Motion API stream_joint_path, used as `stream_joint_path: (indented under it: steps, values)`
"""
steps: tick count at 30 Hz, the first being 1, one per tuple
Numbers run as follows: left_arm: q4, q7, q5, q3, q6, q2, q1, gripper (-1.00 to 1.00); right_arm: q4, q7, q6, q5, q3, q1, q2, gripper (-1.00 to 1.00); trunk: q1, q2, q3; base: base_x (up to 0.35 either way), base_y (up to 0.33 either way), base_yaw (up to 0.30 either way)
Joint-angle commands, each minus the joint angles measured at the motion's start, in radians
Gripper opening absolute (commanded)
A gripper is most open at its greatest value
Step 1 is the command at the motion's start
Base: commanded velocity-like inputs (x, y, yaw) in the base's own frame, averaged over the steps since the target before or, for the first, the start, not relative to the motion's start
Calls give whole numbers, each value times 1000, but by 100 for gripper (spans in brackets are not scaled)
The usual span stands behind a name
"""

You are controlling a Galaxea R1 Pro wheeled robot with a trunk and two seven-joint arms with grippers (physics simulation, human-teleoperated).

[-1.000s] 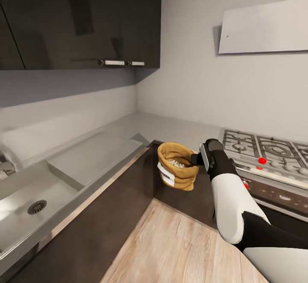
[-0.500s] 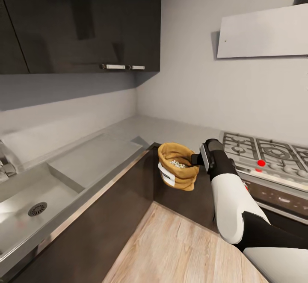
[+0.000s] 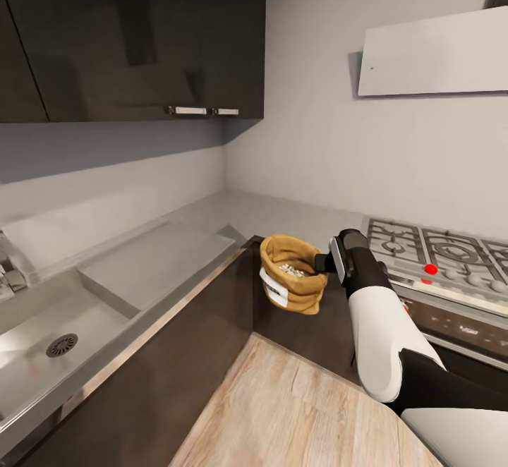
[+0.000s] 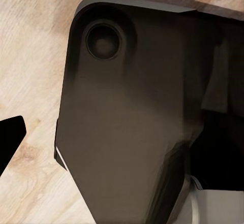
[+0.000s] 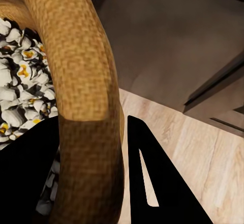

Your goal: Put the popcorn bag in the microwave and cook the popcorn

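The mustard-yellow popcorn bag hangs in the air in front of the dark cabinet corner, below the edge of the grey countertop. Its white label faces left and whitish popcorn lies heaped inside. My right gripper is shut on the bag's rolled rim from the right. In the right wrist view the woven rim runs between the black fingers, with popcorn beside it. One black fingertip of my left gripper hangs over the wooden floor beside my dark base. The microwave is out of view.
A steel gas hob with grey knobs lies to the right, a built-in oven below it. A steel sink with a draining board fills the left counter. Dark wall cabinets and a pale hood hang above. Wooden floor lies below.
The whole picture has shifted slightly, so the head camera moved a little. The bag stays in my right gripper at the same spot relative to the arm.
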Motion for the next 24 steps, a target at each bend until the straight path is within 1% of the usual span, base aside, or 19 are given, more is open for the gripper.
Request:
stream_joint_path:
  steps: [1, 7, 8, 9, 12, 19, 20, 22, 24]
  values:
    - [-1, 2, 6, 1, -2, 0, 0, 100, -1, -2, 2, -1, -4, -1, 1, -100, 0, -1, -1, 0, 0, 0]
    - [-1, 2, 6, 1, -2, 0, 0, 100, 0, -2, 2, -2, -4, -1, 1, -100, 0, -1, -1, 0, 0, 0]
    - [-1, 2, 6, 1, -2, 0, 0, 100, 0, -1, 2, -3, -4, -1, -5, -100, 0, -1, -1, 0, 0, -84]
    - [-1, 2, 7, 1, -2, 0, 0, 100, 0, 0, 2, -3, -4, -1, -17, -100, 0, -1, 0, 0, 0, -166]
    - [-1, 2, 7, 1, -2, 0, 0, 100, -1, 0, 2, -3, -4, -1, -27, -100, 0, -1, 2, 0, 0, -222]
    - [0, 2, 7, 1, -2, 0, 0, 100, -1, 0, 2, -2, -4, -1, -30, -100, 0, -1, 7, 0, 0, -258]
    - [-1, 3, 7, 1, -2, 0, 0, 100, -1, 0, 2, -3, -16, -1, -31, -100, 0, -1, 8, 0, 0, -262]
    - [-1, 3, 7, 1, -2, 0, 0, 100, -1, -1, 2, -3, -25, -1, -33, -100, 0, -1, 9, 0, 0, -266]
    - [0, 2, 6, 1, -2, 0, 0, 100, -1, -2, 2, -1, -28, -1, -47, -100, 0, -1, 10, 0, 0, -272]
